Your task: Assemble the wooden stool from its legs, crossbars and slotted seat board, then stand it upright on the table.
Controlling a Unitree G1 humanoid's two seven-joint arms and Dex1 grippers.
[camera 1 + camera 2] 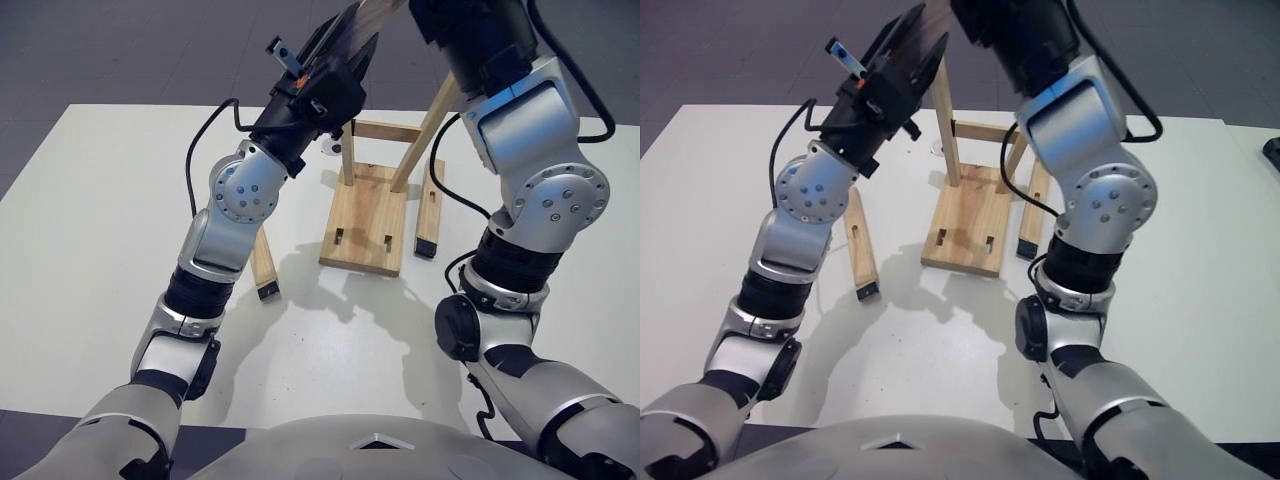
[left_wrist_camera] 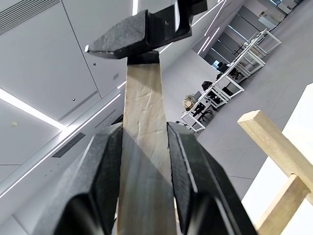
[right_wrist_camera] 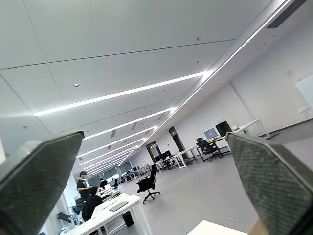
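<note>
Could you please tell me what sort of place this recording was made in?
Probably an open-plan office or lab: rows of desks with chairs and long ceiling light strips.

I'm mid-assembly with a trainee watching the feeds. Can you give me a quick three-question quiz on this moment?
1. True or false: the left gripper is shut on a wooden crossbar.
2. Where is the other crossbar? A: lying flat on the table. B: fixed between two legs set in the seat board. C: inside a box.
3. Fill in: the right gripper is ____, with nothing between its fingers.
Key: 1 true; 2 B; 3 open.
</note>
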